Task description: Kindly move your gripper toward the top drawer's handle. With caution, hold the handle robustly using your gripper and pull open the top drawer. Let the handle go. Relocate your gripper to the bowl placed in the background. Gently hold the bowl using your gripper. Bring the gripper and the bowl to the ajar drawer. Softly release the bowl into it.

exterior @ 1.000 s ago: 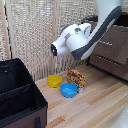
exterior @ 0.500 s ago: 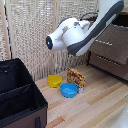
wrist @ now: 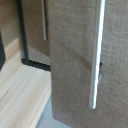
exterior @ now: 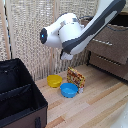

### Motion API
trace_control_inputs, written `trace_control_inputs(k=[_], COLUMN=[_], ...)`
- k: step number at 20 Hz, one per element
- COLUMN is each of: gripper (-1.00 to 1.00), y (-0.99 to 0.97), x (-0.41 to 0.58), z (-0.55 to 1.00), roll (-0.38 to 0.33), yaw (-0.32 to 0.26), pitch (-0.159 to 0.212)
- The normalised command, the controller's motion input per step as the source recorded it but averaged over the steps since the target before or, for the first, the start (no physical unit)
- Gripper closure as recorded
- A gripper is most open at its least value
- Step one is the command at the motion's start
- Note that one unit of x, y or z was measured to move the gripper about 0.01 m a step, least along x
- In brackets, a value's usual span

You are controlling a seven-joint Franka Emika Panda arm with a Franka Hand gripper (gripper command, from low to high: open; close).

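Note:
The top drawer is the dark-brown front on the dresser at the exterior view's right. It fills the wrist view as a brown panel, seen from close by. Its handle is a slim silver bar. I cannot tell whether the drawer stands open. The bulky white arm reaches in from the upper right and hides the gripper. No fingers show in the wrist view either. The yellow bowl sits on the wooden table top below the arm, by the curtain.
A blue bowl lies next to the yellow one, with a patterned packet standing behind it. A black fabric box with dividers fills the exterior view's lower left. A second drawer front with its own bar shows in the wrist view.
The arm's white head has drifted up and toward the exterior view's left. Bowls, packet and black box have not moved.

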Motion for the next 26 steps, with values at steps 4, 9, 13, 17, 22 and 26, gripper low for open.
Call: trace_control_inputs(k=[4, 9, 13, 17, 22, 26], gripper=[-1.0, -1.0, -1.0, -1.0, -1.0, -1.0], y=[0.33, 0.2, 0.09, 0.06, 0.07, 0.07], x=[0.469, 0.546, 0.539, 0.469, 0.407, 0.336], z=[0.1, 0.08, 0.0, 0.01, 0.06, 0.08], roll=[0.334, 0.322, 0.27, 0.244, 0.226, 0.25], yaw=[-0.002, -0.037, -0.13, -0.163, -0.181, -0.198], pitch=[0.021, 0.0, 0.0, 0.0, 0.0, 0.0])
